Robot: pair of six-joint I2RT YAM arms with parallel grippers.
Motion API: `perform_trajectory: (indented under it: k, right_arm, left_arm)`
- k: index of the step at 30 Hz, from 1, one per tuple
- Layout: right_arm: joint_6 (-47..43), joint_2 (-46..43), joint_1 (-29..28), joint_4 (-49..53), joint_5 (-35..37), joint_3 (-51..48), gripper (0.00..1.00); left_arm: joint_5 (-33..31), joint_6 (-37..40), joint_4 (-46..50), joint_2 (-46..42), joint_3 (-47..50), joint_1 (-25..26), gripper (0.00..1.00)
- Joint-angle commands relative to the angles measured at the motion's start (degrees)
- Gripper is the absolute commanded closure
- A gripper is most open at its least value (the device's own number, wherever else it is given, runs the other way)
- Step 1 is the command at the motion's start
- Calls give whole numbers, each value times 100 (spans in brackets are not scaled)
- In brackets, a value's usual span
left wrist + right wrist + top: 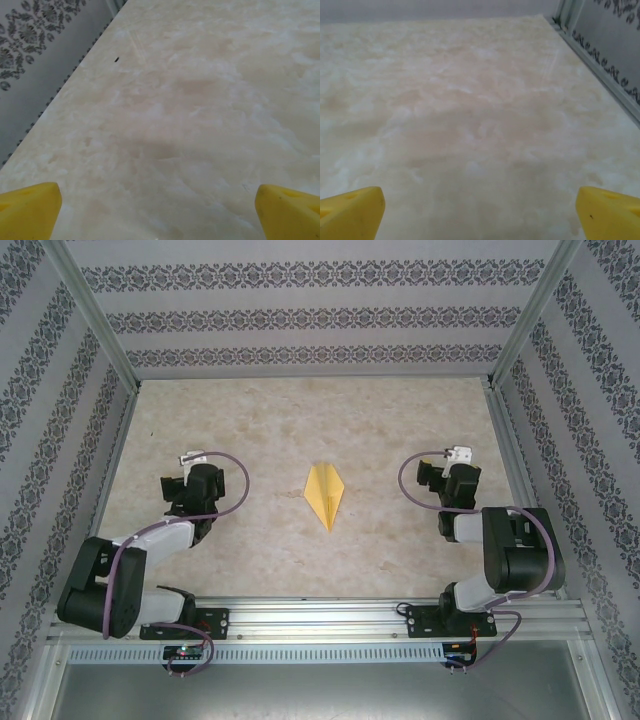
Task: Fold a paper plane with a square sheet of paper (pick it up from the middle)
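Note:
The yellow paper lies folded as a paper plane [325, 495] flat on the table's middle, its pointed nose toward the near edge and a crease along its length. My left gripper [181, 483] hovers above the table to its left, well apart from it. My right gripper [441, 480] sits about as far off on the plane's other side. In the left wrist view the yellow fingertips [30, 210] stand wide apart over bare table, so the left gripper [160, 217] is open and empty. The right gripper [480, 217] is likewise open, with its fingertips [609, 212] spread over bare marble.
The beige marbled table [250, 420] is fenced by patterned walls [310, 315] and metal frame posts [95, 310]. An aluminium rail [320, 625] carries both arm bases along the near edge. A frame edge [600, 65] runs close on the right arm's right.

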State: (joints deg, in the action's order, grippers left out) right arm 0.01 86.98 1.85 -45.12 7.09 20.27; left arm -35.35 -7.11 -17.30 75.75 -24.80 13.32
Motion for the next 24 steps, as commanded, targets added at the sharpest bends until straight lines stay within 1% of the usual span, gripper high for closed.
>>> perform_trajectory:
  k: [1, 3, 5, 7, 9, 10, 12, 13, 14, 15, 16, 17, 19, 20, 21, 22, 24]
  right_arm:
    - [58, 23, -84, -937, -194, 95, 2]
    - [16, -126, -139, -455, -104, 189, 2]
    - [18, -44, -134, -706, -120, 141, 2]
    - [17, -109, -141, -513, -114, 184, 2]
    - [16, -74, -135, -619, -112, 162, 2]
    - [19, -91, -134, -568, -112, 174, 2]
    - [8, -86, -130, -588, -113, 171, 2]
    - [23, -88, -140, -582, -112, 168, 2]
    - [20, -97, -134, -560, -119, 178, 2]
    - [16, -92, -137, -572, -116, 174, 2]
    - [16, -93, -136, -577, -112, 177, 2]
    - [13, -93, -141, -577, -113, 174, 2]
    - [15, -89, -134, -569, -113, 177, 2]
    - [18, -93, -135, -576, -116, 171, 2]
    - [22, -93, -133, -572, -114, 168, 2]
    - [15, -93, -135, -572, -114, 177, 2]
    - [20, -93, -132, -568, -114, 171, 2]
  left_arm:
    - [616, 431, -1746, 113, 190, -246, 0]
    - [940, 495, -1975, 277, 150, -373, 0]
    - [1249, 534, -2190, 426, 118, -508, 0]
    - [1308, 555, -2679, 720, 180, -578, 0]
    - [1674, 657, -2962, 1033, 178, -637, 0]
    - [1966, 737, -2773, 1073, 96, -638, 0]
    - [2290, 745, -2738, 1181, 26, -743, 0]
    - [2555, 697, -2912, 1236, 106, -860, 0]
    - [2692, 745, -3485, 1443, 253, -893, 0]
    - [2696, 735, -3427, 1445, 245, -894, 0]
    - [2704, 716, -2984, 1310, 145, -893, 0]
    - [2692, 745, -3374, 1417, 227, -893, 0]
    - [2682, 726, -3110, 1347, 167, -893, 0]
    - [2634, 735, -3319, 1409, 223, -886, 0]
    - [2385, 674, -3169, 1339, 211, -840, 0]
    - [2120, 648, -3409, 1384, 281, -792, 0]
    - [2161, 660, -3249, 1336, 239, -779, 0]
